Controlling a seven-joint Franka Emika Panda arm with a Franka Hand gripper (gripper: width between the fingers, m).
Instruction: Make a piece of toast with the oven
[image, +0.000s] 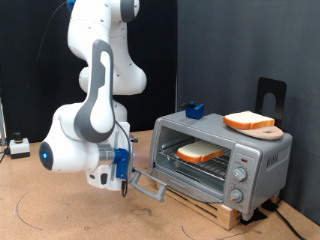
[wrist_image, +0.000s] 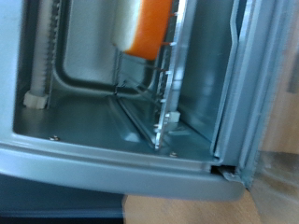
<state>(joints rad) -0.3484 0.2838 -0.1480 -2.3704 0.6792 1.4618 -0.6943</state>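
At lower centre of the exterior view: my gripper, beside the oven's lowered door; jaw state I cannot tell. Toast on rack inside. Second slice on board on top.

No text, label, brand or number can be read in either view.

toast on rack, silver oven open

Exterior side-on, wrist close inside oven (shared)
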